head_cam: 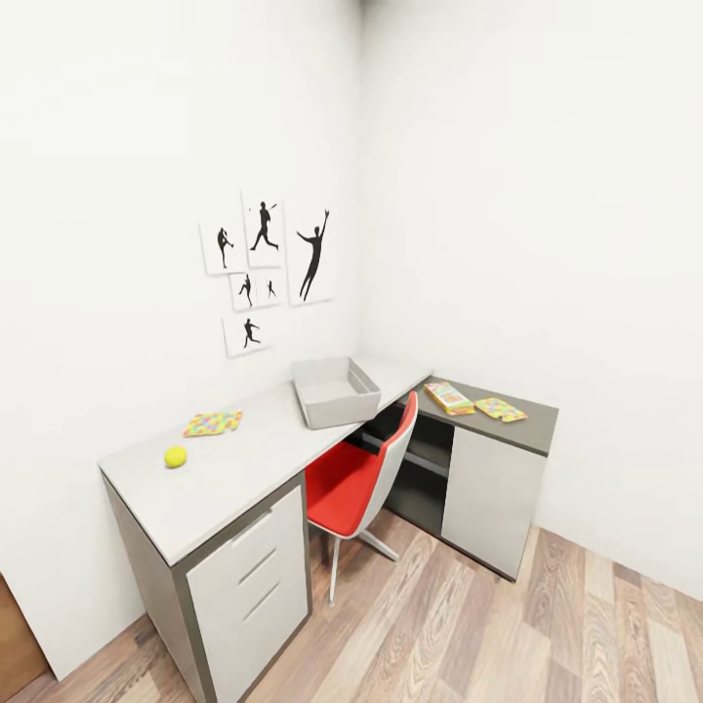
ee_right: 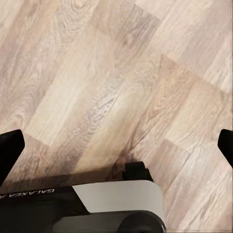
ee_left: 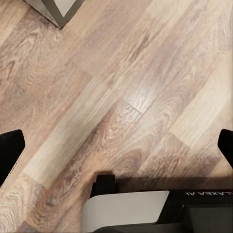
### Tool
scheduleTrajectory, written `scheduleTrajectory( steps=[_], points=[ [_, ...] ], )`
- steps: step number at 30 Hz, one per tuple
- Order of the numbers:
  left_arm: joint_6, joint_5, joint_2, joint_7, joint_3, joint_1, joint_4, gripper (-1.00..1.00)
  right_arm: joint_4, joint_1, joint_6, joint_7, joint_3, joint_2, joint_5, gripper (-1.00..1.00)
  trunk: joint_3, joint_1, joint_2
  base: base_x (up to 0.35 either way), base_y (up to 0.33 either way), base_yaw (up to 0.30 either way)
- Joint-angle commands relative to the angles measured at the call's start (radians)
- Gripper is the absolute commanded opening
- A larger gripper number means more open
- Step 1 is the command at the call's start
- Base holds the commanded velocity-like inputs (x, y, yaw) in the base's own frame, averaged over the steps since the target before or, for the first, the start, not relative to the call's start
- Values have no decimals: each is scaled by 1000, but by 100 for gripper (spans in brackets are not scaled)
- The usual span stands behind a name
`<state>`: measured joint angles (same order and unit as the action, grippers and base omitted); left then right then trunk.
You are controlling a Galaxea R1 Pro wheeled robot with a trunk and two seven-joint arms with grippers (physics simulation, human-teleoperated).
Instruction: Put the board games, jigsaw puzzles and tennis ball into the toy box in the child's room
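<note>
Wood-plank floor (ee_left: 121, 97) lies under our left gripper (ee_left: 116, 148) and right gripper (ee_right: 116, 145), both spread wide and empty. On the table (head_cam: 244, 469) beyond, we note the tennis ball (head_cam: 175, 456), one jigsaw puzzle (head_cam: 213, 423), then the toy box (head_cam: 335, 391). We judge this the approach step; next, close in on the ball.

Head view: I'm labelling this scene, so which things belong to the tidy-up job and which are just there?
Job: toy box, tennis ball, puzzle, second puzzle, board game, table.
Just there: red chair, wall prints.

The table (head_cam: 244, 469) carries toy box (head_cam: 335, 391), tennis ball (head_cam: 175, 456), jigsaw puzzles (head_cam: 212, 423), board game (head_cam: 449, 397).
</note>
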<state>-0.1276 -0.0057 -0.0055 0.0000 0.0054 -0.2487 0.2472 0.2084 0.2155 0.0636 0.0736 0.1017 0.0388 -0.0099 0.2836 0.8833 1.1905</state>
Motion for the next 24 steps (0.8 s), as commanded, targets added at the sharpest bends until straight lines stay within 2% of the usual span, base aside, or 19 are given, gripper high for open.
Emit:
scheduleTrajectory(
  steps=[1, 12, 24],
  points=[
    [-4, -1, 1, 0, 0, -3, 0, 100, 3, 5, 15, 8, 10, 1, -1, 100, -2, -4, -6, 0, 0, 0],
    [1, 0, 14, -6, -7, -7, -12, 100, 2, 11, -44, 21, 12, -2, 0, 100, -36, -46, -83, 0, 0, 0],
    [2, 0, 15, -6, -8, -7, -13, 100, 0, 11, -45, 20, 14, -2, -1, 100, -74, -92, -167, 0, 0, 0]
  ],
)
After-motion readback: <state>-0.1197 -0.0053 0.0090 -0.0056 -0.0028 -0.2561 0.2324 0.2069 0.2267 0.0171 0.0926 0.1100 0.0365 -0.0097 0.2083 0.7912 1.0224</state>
